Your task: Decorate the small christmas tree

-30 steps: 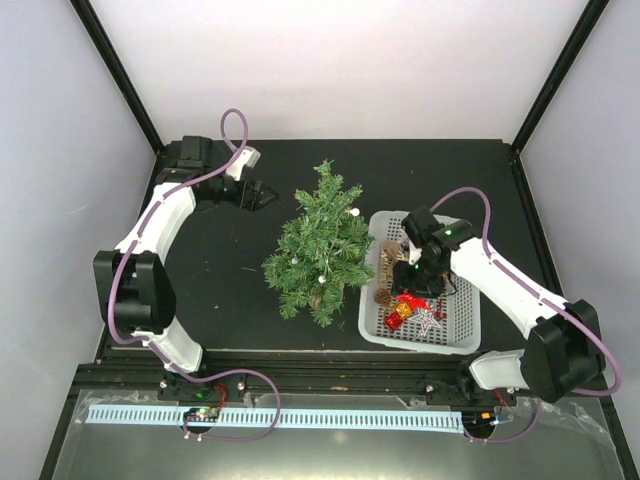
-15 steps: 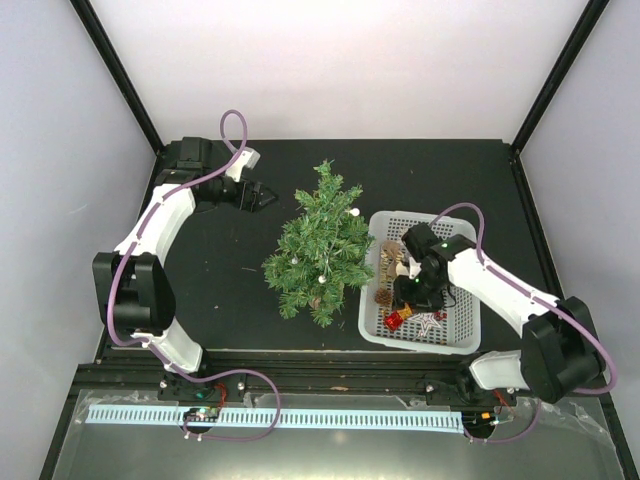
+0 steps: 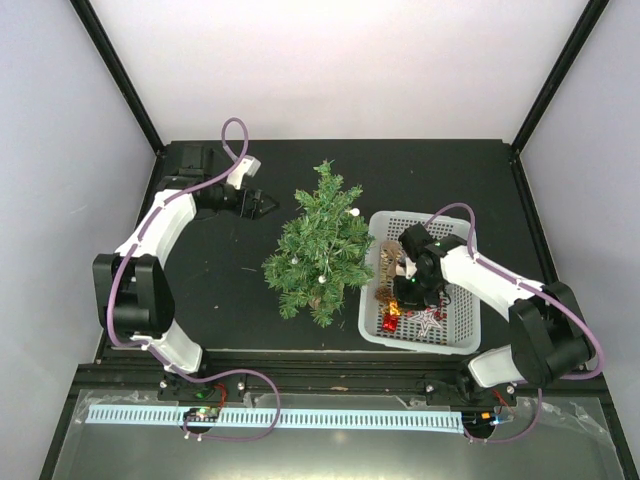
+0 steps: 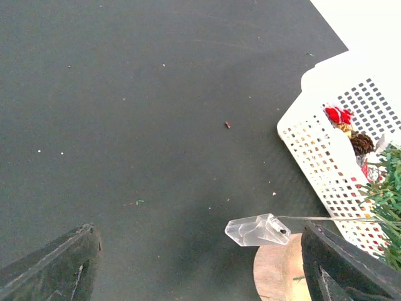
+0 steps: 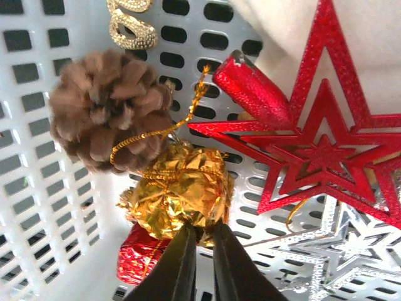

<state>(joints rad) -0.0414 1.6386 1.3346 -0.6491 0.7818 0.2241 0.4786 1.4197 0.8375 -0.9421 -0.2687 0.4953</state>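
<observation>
One gold parcel (image 5: 178,191) beside pinecone (image 5: 106,106) in white basket (image 5: 37,188), tight in right hand (image 5: 205,231); left hand (image 4: 197,237) wide, empty.

Lab robot cell, white walls (image 3: 340,70), black frame (image 3: 117,75)

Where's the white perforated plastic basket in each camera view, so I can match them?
Top external: white perforated plastic basket, centre-right, beside the small christmas tree.
Left wrist: its wall at the right edge.
Right wrist: its floor fills the background behind the gold foil parcel.
Shared landmark: the brown pinecone inside it, in both wrist views.
</observation>
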